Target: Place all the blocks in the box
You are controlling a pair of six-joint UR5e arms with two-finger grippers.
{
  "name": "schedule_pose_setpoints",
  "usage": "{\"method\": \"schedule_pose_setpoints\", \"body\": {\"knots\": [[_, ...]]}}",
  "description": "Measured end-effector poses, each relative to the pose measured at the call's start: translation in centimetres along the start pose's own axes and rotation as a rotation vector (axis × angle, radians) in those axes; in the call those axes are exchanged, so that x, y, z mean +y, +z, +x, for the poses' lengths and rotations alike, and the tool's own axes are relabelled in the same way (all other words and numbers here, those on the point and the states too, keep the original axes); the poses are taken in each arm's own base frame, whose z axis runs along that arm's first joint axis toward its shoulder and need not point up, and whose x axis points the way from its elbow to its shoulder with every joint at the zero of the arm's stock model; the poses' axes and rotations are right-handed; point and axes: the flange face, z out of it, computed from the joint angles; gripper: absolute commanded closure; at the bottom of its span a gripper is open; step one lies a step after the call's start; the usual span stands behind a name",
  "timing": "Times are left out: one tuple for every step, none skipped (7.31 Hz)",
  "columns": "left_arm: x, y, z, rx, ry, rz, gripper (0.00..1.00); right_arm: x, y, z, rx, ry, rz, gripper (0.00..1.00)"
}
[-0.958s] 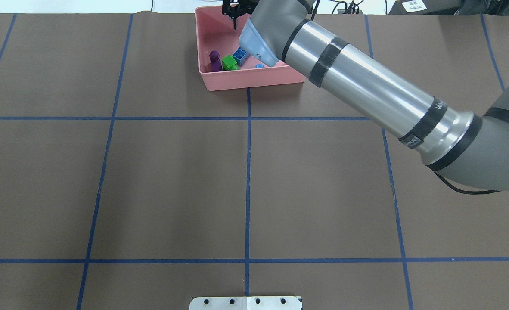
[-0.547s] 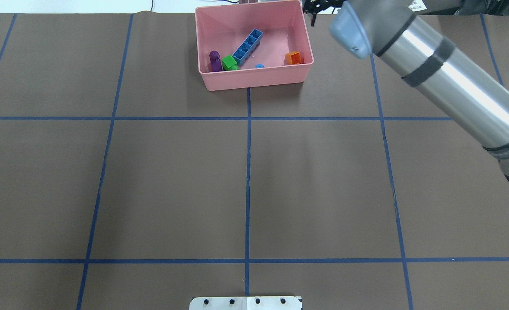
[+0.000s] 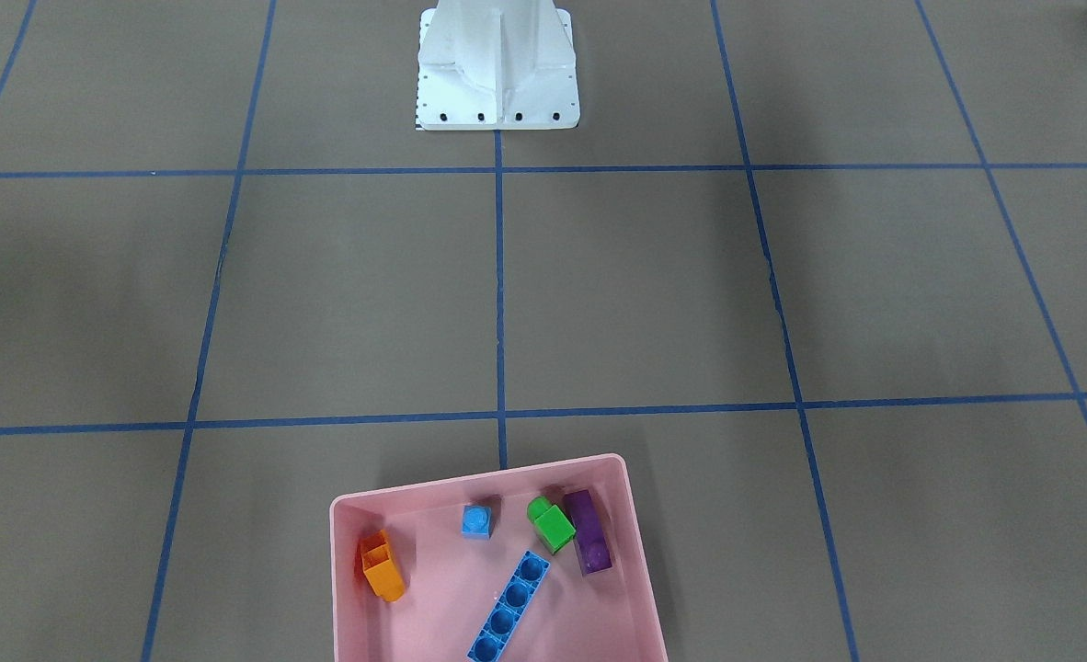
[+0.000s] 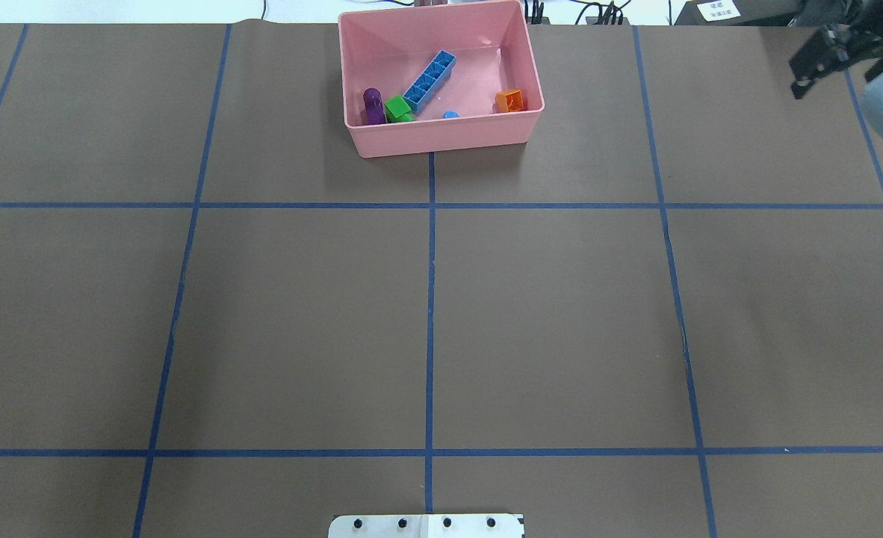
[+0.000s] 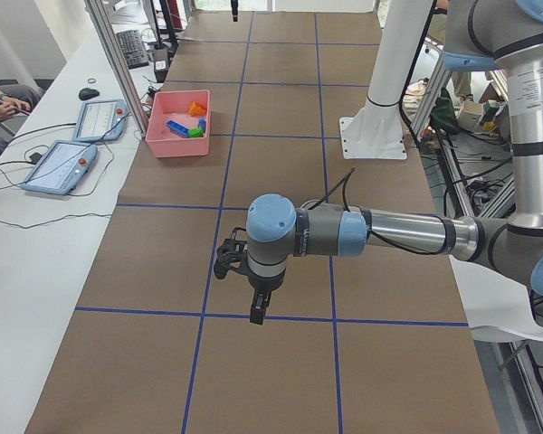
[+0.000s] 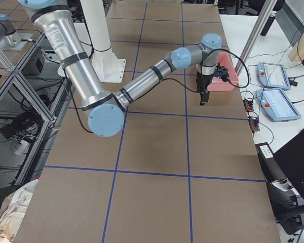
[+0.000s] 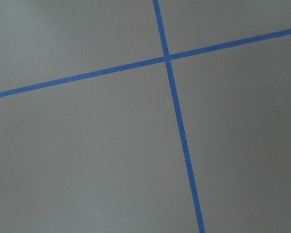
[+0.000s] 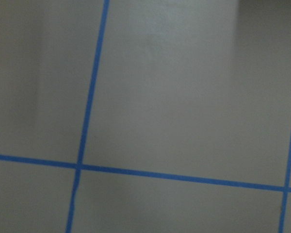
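Note:
The pink box [image 4: 441, 138] stands at the table's far middle edge, and five blocks lie inside it. These are the purple block [image 4: 372, 104], green block [image 4: 397, 109], long blue block [image 4: 429, 81], small blue block [image 4: 450, 115] and orange block [image 4: 510, 100]. The front-facing view shows them too: orange block [image 3: 383, 565], long blue block [image 3: 509, 607]. My right gripper [image 4: 834, 75] hangs far to the box's right, its fingers apart and holding nothing. My left gripper [image 5: 253, 294] hovers over bare table well away from the box [image 5: 179, 136]; it holds nothing, but I cannot tell whether it is open or closed.
Brown table paper carries a grid of blue tape lines [image 4: 430, 299]. The white robot base [image 3: 497, 69] stands at the near middle edge. Two tablets [image 5: 59, 167] and cables lie on a side table beyond the box, with a person's hand [image 5: 4, 101] near them.
My right arm has swung from over the box out to the far right. The orange block and the whole long blue block, hidden under the arm a second ago, now show in the box.

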Motion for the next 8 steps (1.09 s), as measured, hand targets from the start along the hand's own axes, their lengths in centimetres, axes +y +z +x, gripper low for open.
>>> {"method": "schedule_pose_setpoints", "body": {"knots": [[0.0, 0.0, 0.0, 0.001, 0.002, 0.003, 0.0, 4.5, 0.8, 6.1, 0.002, -0.04, -0.015, 0.0], [0.0, 0.0, 0.0, 0.001, 0.004, 0.004, 0.0, 9.3, 2.1, 11.6, 0.004, -0.078, -0.024, 0.0], [0.0, 0.0, 0.0, 0.002, 0.005, 0.004, 0.0, 14.1, 4.0, 15.6, 0.006, -0.106, -0.025, 0.0], [0.0, -0.1, 0.1, 0.009, 0.006, 0.007, 0.0, 18.7, 6.2, 18.3, 0.008, -0.118, -0.014, 0.0], [-0.1, -0.1, 0.4, 0.033, 0.007, 0.013, 0.0, 22.3, 7.8, 19.8, 0.011, -0.108, 0.006, 0.0], [-0.2, -0.1, 0.7, 0.065, 0.006, 0.02, 0.0, 24.6, 8.6, 20.5, 0.011, -0.083, 0.026, 0.0], [-0.2, 0.0, 0.8, 0.084, 0.006, 0.023, 0.0, 26.0, 9.1, 20.8, 0.007, -0.064, 0.036, 0.0], [-0.2, -0.1, 1.0, 0.092, 0.007, 0.026, 0.0, 26.8, 9.3, 21.0, -0.011, -0.05, 0.036, 0.0]]}}
